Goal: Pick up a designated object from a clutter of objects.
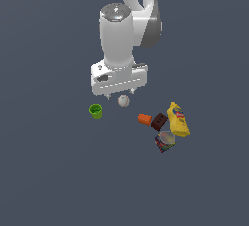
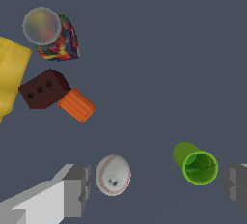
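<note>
The whitish-grey ball (image 1: 123, 101) with faint red seams lies on the dark floor, between the green cup (image 1: 96, 111) and the other items. My gripper (image 1: 119, 94) hangs above the ball, open and empty. In the wrist view the ball (image 2: 113, 175) lies close to one finger (image 2: 72, 189), and the green cup (image 2: 196, 164), standing upright, lies near the other finger (image 2: 236, 187). The gripper (image 2: 154, 189) is wide open, and both items fall within the gap between its fingers. Nothing is gripped.
To the exterior view's right lie an orange piece (image 1: 144, 119), a dark brown block (image 1: 159, 121), a yellow bottle with a red label (image 1: 178, 119) and a multicoloured container (image 1: 165, 141). They also show in the wrist view: orange piece (image 2: 77, 105), block (image 2: 44, 89), bottle (image 2: 9, 78), container (image 2: 50, 32).
</note>
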### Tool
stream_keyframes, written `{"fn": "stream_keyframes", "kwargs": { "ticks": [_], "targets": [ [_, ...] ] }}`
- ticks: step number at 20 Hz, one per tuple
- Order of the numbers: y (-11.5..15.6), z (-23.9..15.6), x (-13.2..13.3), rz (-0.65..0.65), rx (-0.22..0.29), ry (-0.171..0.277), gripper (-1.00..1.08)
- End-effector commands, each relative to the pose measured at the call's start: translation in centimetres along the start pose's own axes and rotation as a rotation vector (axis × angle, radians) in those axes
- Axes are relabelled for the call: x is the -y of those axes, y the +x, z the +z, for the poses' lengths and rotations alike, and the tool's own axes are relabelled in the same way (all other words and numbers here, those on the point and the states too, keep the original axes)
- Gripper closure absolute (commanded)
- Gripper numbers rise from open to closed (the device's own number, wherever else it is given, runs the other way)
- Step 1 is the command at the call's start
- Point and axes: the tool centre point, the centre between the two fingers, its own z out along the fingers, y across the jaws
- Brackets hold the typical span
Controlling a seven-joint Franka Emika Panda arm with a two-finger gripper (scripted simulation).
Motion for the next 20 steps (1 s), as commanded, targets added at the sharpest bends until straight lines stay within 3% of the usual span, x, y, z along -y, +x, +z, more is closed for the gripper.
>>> {"fn": "stream_keyframes", "kwargs": {
  "ticks": [1, 20],
  "targets": [
    [-0.8, 1.5, 0.4, -0.068, 0.0, -0.002, -0.92],
    [-8.3, 10.9, 3.3, -0.55, 0.0, -0.01, -0.92]
  ]
}}
